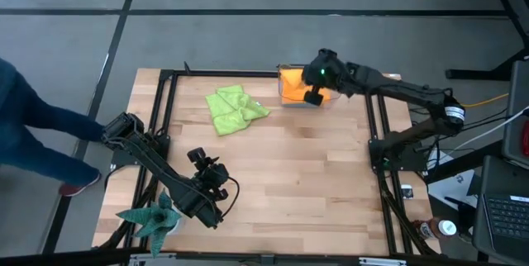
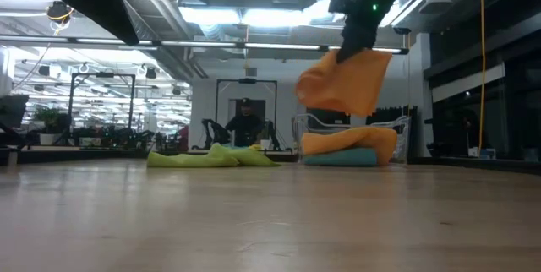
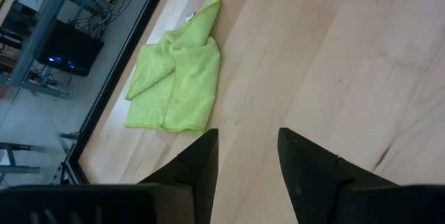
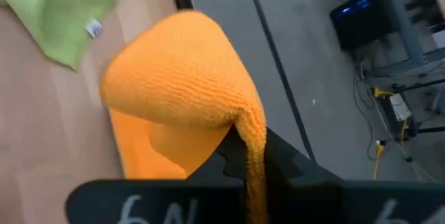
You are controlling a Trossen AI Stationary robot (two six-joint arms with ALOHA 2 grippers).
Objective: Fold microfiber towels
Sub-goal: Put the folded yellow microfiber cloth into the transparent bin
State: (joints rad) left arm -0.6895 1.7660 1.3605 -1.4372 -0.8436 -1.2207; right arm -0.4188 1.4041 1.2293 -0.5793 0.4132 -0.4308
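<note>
Orange towel (image 2: 345,82) hangs pinched in the raised right gripper (image 2: 352,51).

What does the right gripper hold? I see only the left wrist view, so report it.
Observer: The right gripper is shut on a soft orange microfiber towel, lifted clear of the table.
Operator: Say what lies under it.
Observer: A clear plastic bin holding another orange towel on a teal blue towel.
Operator: Place my arm.
Observer: The left gripper hovers open near the table's front-left, beside a dark green spiky plant figure.
</note>
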